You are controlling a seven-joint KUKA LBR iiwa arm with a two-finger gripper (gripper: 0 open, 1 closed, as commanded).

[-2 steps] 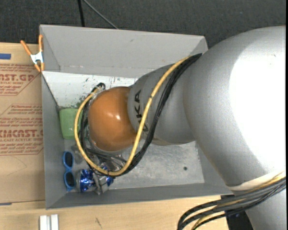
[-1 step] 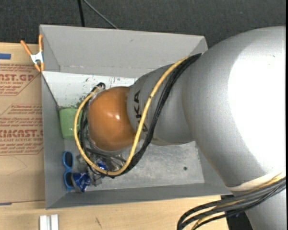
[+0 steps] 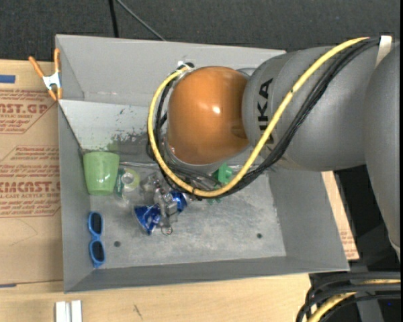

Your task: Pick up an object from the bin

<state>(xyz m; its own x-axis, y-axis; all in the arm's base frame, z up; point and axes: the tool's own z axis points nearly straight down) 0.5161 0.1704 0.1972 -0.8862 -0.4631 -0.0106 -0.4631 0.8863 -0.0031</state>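
Right of the green cup (image 3: 101,172) and a bit lower, my gripper (image 3: 164,205) is over a blue crumpled wrapper-like thing (image 3: 146,216); released or clenched, can't tell. Probably light, soft, slippery: pinch its bunched middle.

blue shiny crumpled thing (image 3: 148,217) | lying loose | bin floor (image 3: 221,237), front-centre

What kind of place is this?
Probably a robot testing lab: a grey robot arm reaches into a grey metal bin holding odd bits like a green cup and blue sunglasses.
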